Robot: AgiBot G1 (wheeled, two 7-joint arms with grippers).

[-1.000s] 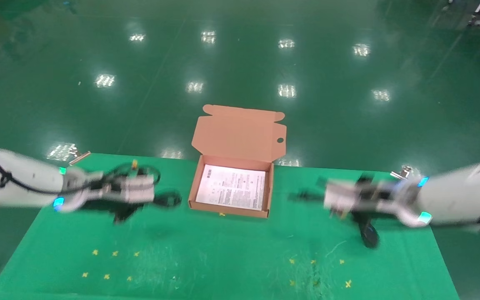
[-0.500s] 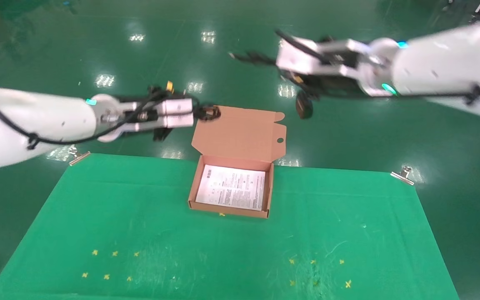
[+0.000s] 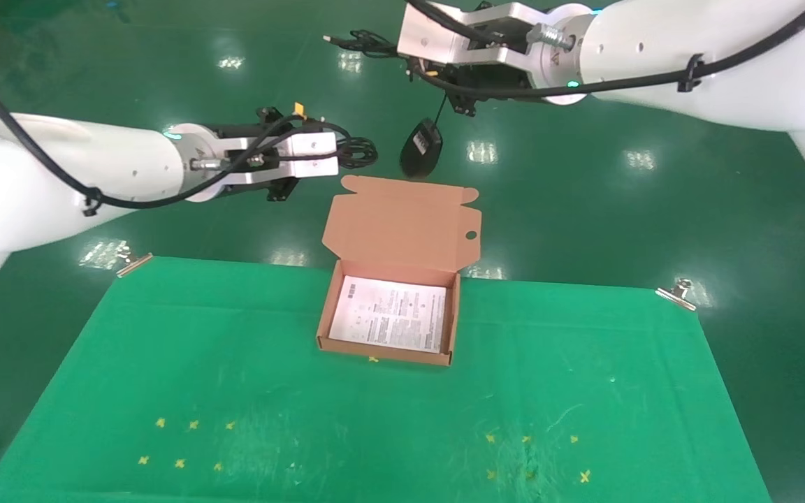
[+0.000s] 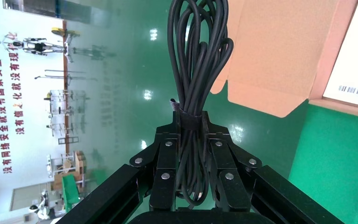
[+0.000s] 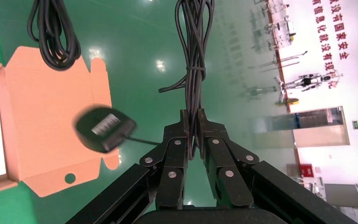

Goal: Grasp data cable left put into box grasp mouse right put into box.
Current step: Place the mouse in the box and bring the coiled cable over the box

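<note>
My left gripper (image 3: 344,153) is shut on the data cable (image 3: 359,152), a strapped bundle of black loops, and holds it in the air just left of the box's raised lid (image 3: 402,223). In the left wrist view the cable (image 4: 196,70) runs out between the shut fingers (image 4: 165,154). My right gripper (image 3: 394,43) is shut on the mouse's bundled cord (image 3: 357,42). The mouse (image 3: 421,147) hangs by its cord above the lid's far edge. It also shows in the right wrist view (image 5: 103,128). The box (image 3: 381,351) lies open on the table and holds only a white printed sheet (image 3: 388,318).
The green cloth table (image 3: 374,433) carries yellow cross marks at front left (image 3: 186,440) and front right (image 3: 528,454). Metal clips hold the cloth at the far left corner (image 3: 133,263) and far right corner (image 3: 675,292). Shiny green floor lies beyond.
Both arms rose from the table with their loads and moved inward above the box's lid. The mouse left the cloth and now dangles from its cord.
</note>
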